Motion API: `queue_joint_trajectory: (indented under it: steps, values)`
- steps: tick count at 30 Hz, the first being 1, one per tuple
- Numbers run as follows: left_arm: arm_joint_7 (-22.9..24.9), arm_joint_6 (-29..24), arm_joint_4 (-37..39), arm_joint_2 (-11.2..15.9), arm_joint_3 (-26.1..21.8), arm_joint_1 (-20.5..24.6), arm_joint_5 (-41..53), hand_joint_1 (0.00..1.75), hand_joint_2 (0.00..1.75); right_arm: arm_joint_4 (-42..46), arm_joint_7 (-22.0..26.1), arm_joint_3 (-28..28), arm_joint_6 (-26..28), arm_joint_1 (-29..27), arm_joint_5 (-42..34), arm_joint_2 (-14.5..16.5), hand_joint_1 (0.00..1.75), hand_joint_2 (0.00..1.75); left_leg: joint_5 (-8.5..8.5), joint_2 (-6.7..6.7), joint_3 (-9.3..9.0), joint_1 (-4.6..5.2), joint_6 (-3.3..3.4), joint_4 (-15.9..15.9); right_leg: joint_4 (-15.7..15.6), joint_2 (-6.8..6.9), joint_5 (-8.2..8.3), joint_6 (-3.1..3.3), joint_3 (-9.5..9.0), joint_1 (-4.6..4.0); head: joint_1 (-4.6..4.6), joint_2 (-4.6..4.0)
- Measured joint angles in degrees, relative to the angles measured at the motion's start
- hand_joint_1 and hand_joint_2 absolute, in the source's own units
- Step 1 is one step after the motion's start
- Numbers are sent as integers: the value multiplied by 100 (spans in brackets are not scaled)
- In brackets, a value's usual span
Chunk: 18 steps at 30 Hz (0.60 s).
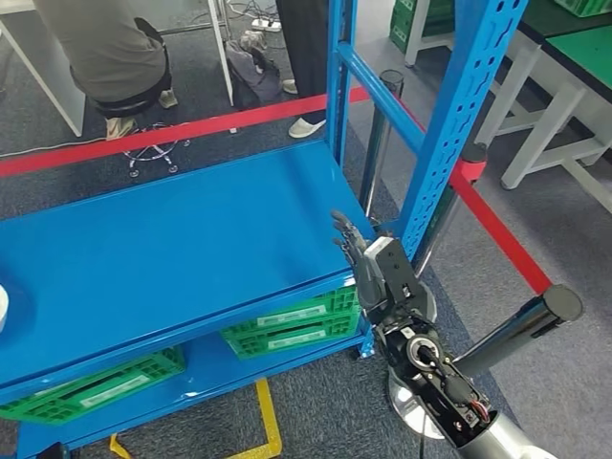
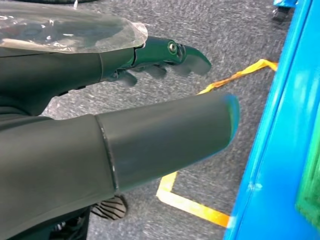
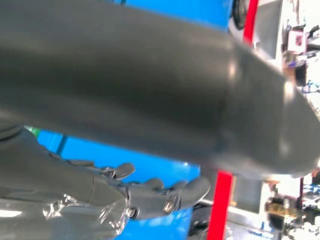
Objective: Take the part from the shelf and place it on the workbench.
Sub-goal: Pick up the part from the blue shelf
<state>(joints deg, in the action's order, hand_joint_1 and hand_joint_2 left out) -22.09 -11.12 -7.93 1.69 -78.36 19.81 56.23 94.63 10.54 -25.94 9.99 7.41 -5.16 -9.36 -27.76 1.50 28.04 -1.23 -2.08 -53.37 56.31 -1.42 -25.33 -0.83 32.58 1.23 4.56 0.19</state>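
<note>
1. Part: a small white rounded object lies at the far left edge of the head view on the blue shelf board; it is cut off by the frame, so I cannot tell for sure that it is the part.
2. Right hand is held at the shelf board's right front corner, fingers stretched out and slightly apart, holding nothing. The right wrist view shows the same straight fingers with blue shelf metal behind them.
3. Left hand hangs beside the shelf; its thumb and dark fingers are extended and apart over the carpet, with nothing between them.
4. Shelf: a blue perforated upright rises at the right end, and a second blue post stands behind it. On the lower level sit two green plastic crates, one near the right end and one toward the left.
5. Floor: grey carpet with red barrier belts strung above it and yellow tape near the shelf's foot.
6. Room: a seated person on a stool and the legs of a standing person are behind the shelf. White-legged benches with green tops stand at the upper right.
</note>
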Motion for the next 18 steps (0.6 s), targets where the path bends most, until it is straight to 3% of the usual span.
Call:
queue_joint_trajectory:
  steps: [2, 3, 5, 6, 7, 8, 10, 12, 14, 16, 18]
  values:
    - [1, 0, 1, -2, -1, -1, 10, 0, 0, 25, 3, 5, -10, 7, 0, -3, 0, 0, -120, -47, 84, -9, -49, -201, -21, 25, -6, 80, -22, 8, -15, 1]
    - [0, -1, 1, -1, -2, 6, 15, 0, 0, 38, 3, 6, -18, 11, 0, -4, 0, 0, -256, -75, 230, -10, -66, -490, -31, 44, -9, 113, -34, 9, -26, 1]
    - [0, -1, -1, 0, -2, 13, 26, 0, 0, 51, 1, 4, -26, 6, 0, -4, 0, 0, -584, -104, 716, -6, -84, -1358, -32, 88, -27, 160, -39, -18, -42, 0]
    - [3, -1, 0, -1, -2, 4, 30, 0, 0, 51, -3, 3, -28, -1, 0, -4, 0, 0, -672, -104, 939, -5, -84, -1710, -32, 108, -35, 175, -41, -35, -45, 0]
    - [7, -1, 0, -2, -2, -10, 33, 0, 0, 51, -5, 2, -29, -5, 0, -4, 0, 0, -651, -104, 1069, -2, -74, -1864, -32, 124, -42, 186, -47, -51, -45, 0]
    - [11, -1, 0, -2, -2, -22, 36, 0, 0, 51, -7, 2, -31, -6, 0, -4, 0, 0, -501, -106, 1066, 5, -52, -1753, -32, 136, -47, 193, -57, -66, -45, 1]
    - [16, -1, -1, 4, -2, -25, 39, 0, 0, 55, -9, 2, -34, -3, 2, -4, 0, 0, -33, -147, 752, 42, 33, -957, -33, 158, -58, 196, -86, -83, -46, 1]
    - [16, -1, -1, 15, -2, -5, 43, 0, 0, 65, -10, 2, -37, -1, 7, -4, 0, 0, 240, -232, 458, 108, 123, -273, -35, 180, -67, 176, -95, -103, -46, 1]
    - [16, -5, -1, 26, -2, 9, 45, 0, 0, 75, -16, 1, -44, -1, 13, -4, 0, 0, 266, -253, 407, 158, 168, -125, -48, 204, -66, 131, -94, -106, -45, 1]
    - [16, -9, -1, 29, -3, 8, 48, 0, 0, 92, -22, 2, -52, 0, 18, -6, 0, 0, 300, -213, 376, 135, 212, -64, -44, 223, -95, 71, -95, -110, -42, 1]
    - [15, -9, -1, 23, -4, 9, 52, 0, 0, 107, -25, 5, -61, 9, 25, -11, 0, 0, 335, -188, 330, 88, 261, 2, 273, 196, -311, 19, 35, -114, -14, 1]
